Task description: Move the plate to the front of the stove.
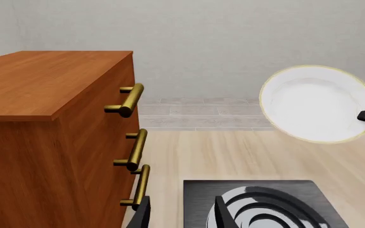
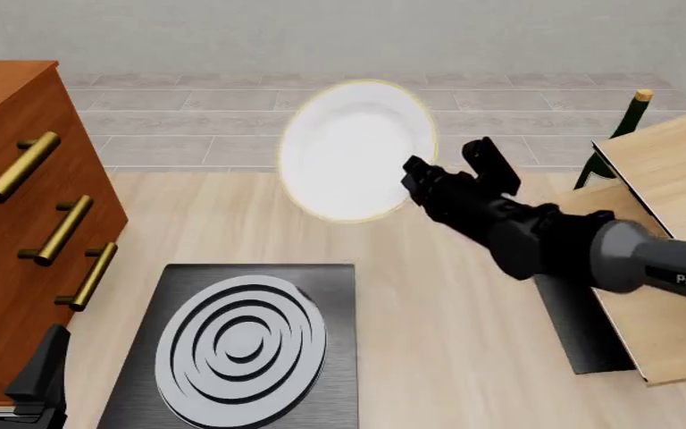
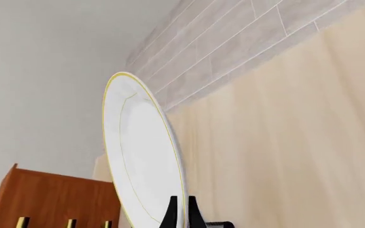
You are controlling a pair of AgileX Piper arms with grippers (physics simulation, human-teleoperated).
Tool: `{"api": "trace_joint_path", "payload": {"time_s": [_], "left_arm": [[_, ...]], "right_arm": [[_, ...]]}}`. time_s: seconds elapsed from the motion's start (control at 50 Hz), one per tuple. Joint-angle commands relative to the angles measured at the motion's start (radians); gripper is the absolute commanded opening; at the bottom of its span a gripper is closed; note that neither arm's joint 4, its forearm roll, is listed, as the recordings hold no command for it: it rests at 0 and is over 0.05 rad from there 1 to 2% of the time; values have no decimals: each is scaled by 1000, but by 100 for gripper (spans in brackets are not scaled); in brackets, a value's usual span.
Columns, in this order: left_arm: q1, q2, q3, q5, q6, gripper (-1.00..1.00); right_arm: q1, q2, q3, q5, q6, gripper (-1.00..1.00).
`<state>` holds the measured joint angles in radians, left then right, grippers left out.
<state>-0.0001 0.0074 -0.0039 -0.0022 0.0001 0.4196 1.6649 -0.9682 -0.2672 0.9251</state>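
The white plate (image 2: 353, 148) with its thin gold rim hangs in the air, tipped up nearly on edge, above the far middle of the table. My right gripper (image 2: 421, 179) is shut on the plate's right rim; the same plate (image 3: 138, 156) fills the right wrist view with the fingers pinching its edge. The plate (image 1: 315, 102) also shows in the left wrist view, above and beyond the stove (image 1: 258, 204). The black stove (image 2: 236, 344) with its grey ringed burner lies at the near left-centre of the table. My left gripper (image 2: 10, 371) stands open near the front left corner, holding nothing.
A brown wooden cabinet (image 2: 15, 223) with brass drawer handles stands at the left, close beside the stove. A wooden board (image 2: 677, 259) over a thin dark mat (image 2: 575, 322) lies at the right, with a green bottle (image 2: 623, 121) behind it.
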Motion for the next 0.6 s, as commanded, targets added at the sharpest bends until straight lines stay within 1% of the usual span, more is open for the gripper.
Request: {"api": "trace_joint_path", "payload": {"time_s": [0.02,0.16,0.42,0.5,0.6], "left_arm": [[0,0,0,0,0,100],[0,0,0,0,0,100],[0,0,0,0,0,100],[0,0,0,0,0,100],[0,0,0,0,0,100]], "right_arm": [[28,127,-169,29,-10,-100],[30,224,-267,48,-24,-100],[59,371,-473,128,-59,-100],[65,413,-519,146,-68,-100],[81,454,-550,149,-64,-100]]}}
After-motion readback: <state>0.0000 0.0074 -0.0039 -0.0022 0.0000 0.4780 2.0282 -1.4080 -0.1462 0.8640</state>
